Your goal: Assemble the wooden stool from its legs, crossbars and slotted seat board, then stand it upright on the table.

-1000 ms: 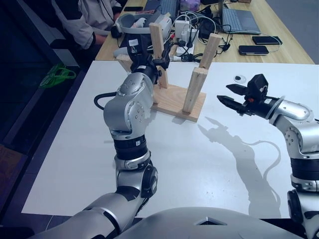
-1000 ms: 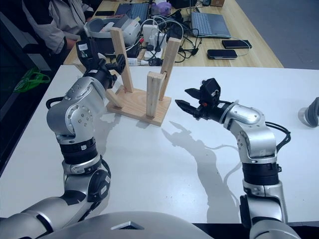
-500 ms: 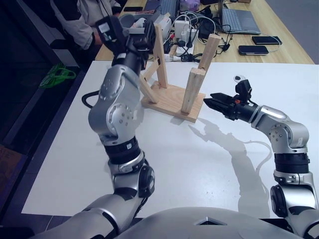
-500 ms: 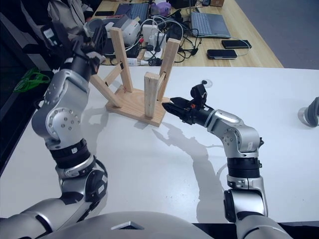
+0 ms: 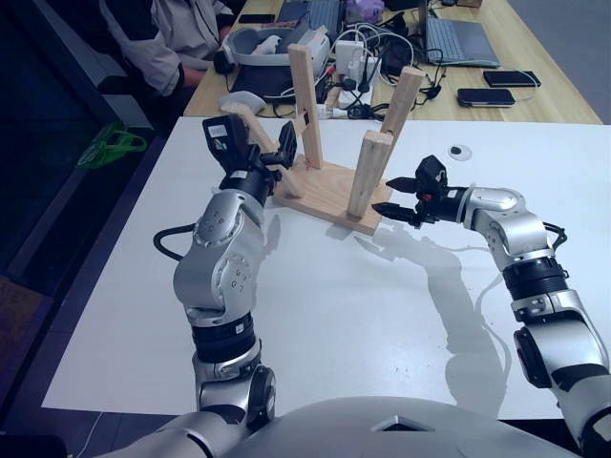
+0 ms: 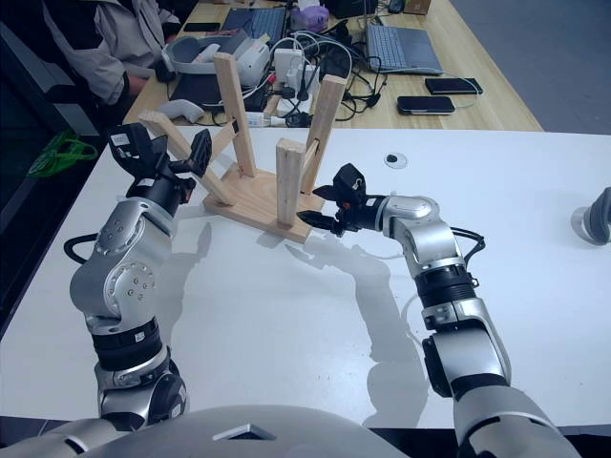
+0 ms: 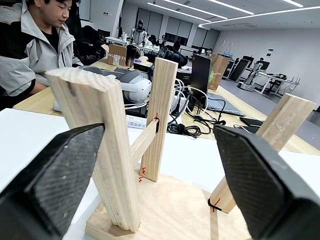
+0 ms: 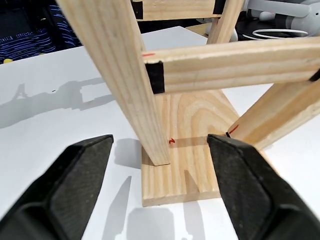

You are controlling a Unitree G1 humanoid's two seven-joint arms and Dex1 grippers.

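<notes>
Stool: it stands upside down toward 12 o'clock on the table (image 5: 315,315), with the seat board (image 5: 329,198) flat on the surface and the legs pointing up; crossbars (image 8: 230,62) join the legs

Left gripper (image 5: 256,143): at 9 o'clock of the stool, fingers wide apart, with the slanted outer leg (image 7: 97,145) standing in the gap; I see no contact with the wood

Right gripper (image 6: 323,207): at 3 o'clock of the stool, low by the table, fingers spread on either side of the board's edge; the nearest leg (image 8: 125,75) rises between them and nothing is clamped

Change, left arm: half a second ago it is raised high at 10 o'clock above the stool; now it is lowered, with its open fingers level with the outer leg

Change, right arm: a second ago it hangs well apart at 3 o'clock; it then closes in step by step and now sits just beside the board

Change, stool: it shifts a little between the pictures, though the head camera may account for part of that

Meaning: assembly looks finished, so the step left is probably the flip; both arms seem to be lining up for a two-sided hold

Next move: each side likely needs a firm grip before lifting, because the load is wide

Risk: a pinch on one leg alone could twist a joint loose
</notes>
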